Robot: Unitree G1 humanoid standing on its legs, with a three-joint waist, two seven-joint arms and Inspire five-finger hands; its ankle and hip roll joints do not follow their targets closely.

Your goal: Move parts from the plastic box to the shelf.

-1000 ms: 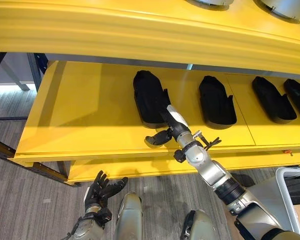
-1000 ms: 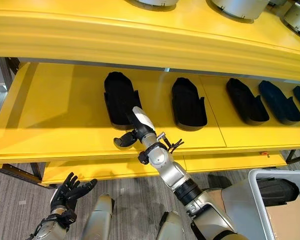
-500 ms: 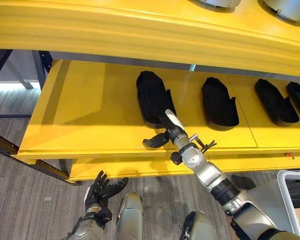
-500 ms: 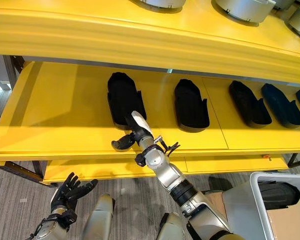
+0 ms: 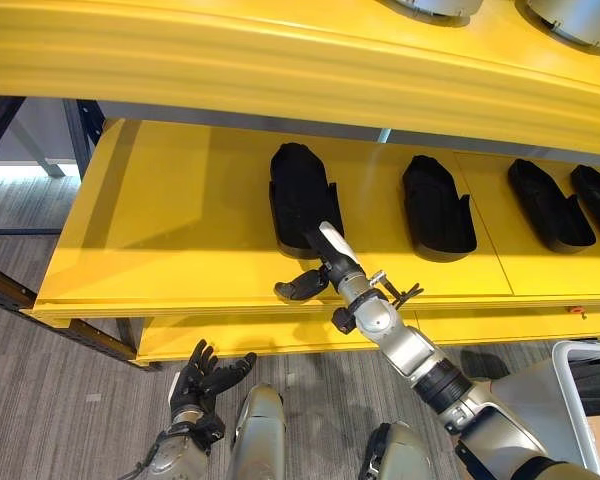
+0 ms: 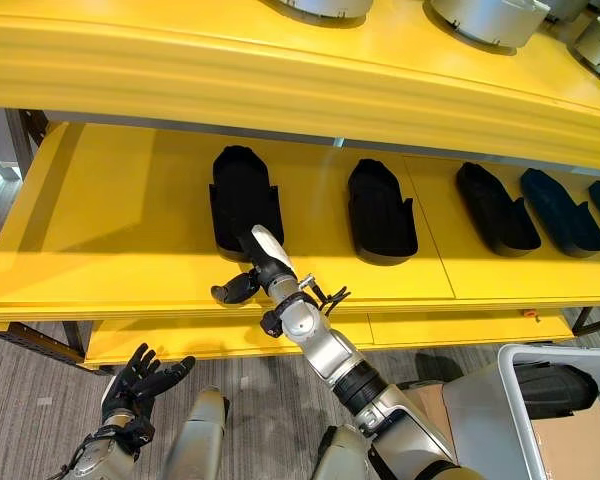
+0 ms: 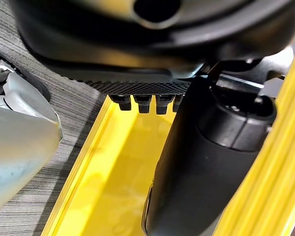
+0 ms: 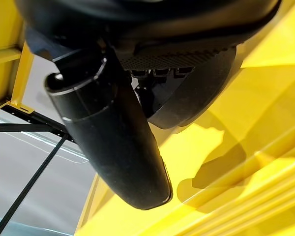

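the right hand (image 5: 320, 268) hovered near the shelf's (image 5: 160, 240) front edge, fingers relaxed and apart, holding nothing, just before the leftmost black part (image 5: 298, 195). more parts (image 5: 435, 208) lay toward the right end. the plastic box (image 6: 510, 400) was cut off at the corner. the left hand (image 5: 202, 378) hung spread open below.

Black parts (image 5: 300, 196) flat on yellow shelf (image 5: 160, 230)

Five black parts (image 6: 242, 200) counted on the yellow shelf (image 6: 110, 230), three grey round parts (image 6: 485, 20) seen on the upper shelf (image 6: 280, 70), one plastic box (image 6: 500, 400).
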